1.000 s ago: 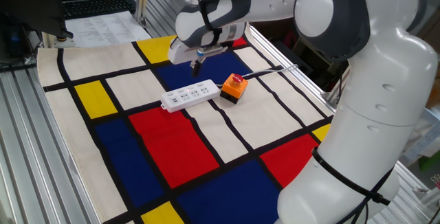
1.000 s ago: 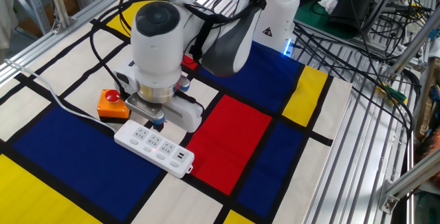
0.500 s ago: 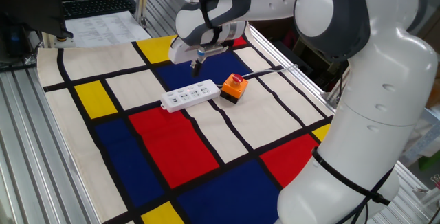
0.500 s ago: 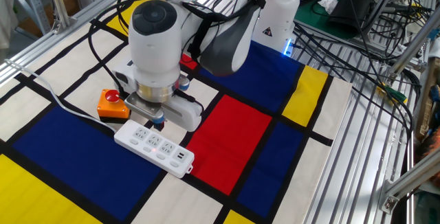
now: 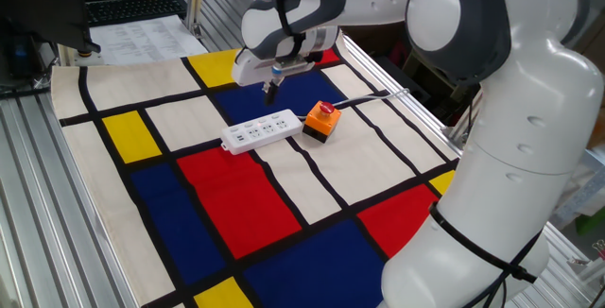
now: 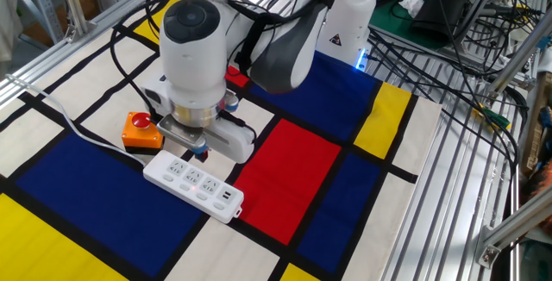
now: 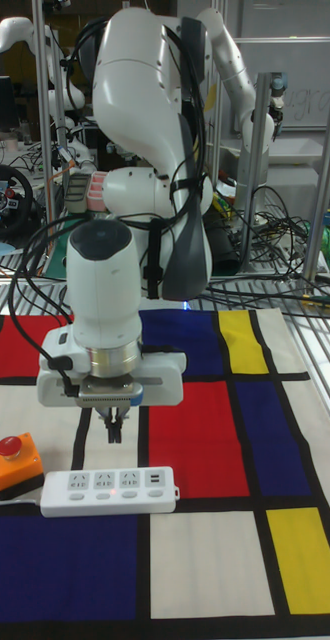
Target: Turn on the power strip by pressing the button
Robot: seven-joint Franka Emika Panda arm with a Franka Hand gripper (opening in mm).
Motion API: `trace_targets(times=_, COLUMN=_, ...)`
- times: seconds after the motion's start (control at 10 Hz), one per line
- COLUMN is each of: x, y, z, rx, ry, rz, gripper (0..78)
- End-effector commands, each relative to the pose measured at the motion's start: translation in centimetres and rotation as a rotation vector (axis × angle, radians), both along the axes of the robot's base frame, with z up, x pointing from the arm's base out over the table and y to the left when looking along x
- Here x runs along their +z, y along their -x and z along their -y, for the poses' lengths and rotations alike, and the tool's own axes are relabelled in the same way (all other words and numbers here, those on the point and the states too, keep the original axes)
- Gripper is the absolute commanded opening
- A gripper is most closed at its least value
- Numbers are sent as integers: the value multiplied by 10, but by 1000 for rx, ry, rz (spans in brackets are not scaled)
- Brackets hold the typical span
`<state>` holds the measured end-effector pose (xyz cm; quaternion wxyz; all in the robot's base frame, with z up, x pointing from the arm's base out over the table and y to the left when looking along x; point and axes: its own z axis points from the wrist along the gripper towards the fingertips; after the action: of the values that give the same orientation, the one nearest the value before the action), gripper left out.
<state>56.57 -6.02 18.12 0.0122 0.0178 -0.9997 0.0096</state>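
- Your end effector (image 7: pixel 114 436) hangs above the power strip (image 7: pixel 107 492), not touching it; its fingertips look pressed together, no gap showing.
- The power strip lies flat mid-tabletop (image 5: pixel 284 204), its far end just beside an orange box (image 5: pixel 321 121).
- You have open cloth on the strip's other sides.
- The button itself is plain to see.

White power strip (image 7: pixel 108 491), orange box (image 7: pixel 15 464) with red button, red-blue-yellow-cream grid cloth (image 5: pixel 246 204), white arm (image 5: pixel 501 147)
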Motion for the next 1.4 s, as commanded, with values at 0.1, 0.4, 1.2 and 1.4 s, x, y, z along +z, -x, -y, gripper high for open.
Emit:
trace_targets(times=0.1, x=64, y=23, z=-18, rx=-72, ry=-9, rz=-34, gripper=0)
trace_targets(times=0.4, x=63, y=34, z=-22, rx=-88, ry=-9, rz=-19, gripper=0)
trace_targets(times=1.2, x=59, y=59, z=-36, rx=-99, ry=-7, rz=1, gripper=0)
trace_targets(times=1.4, x=57, y=62, z=-36, rx=-96, ry=1, rz=4, gripper=0)
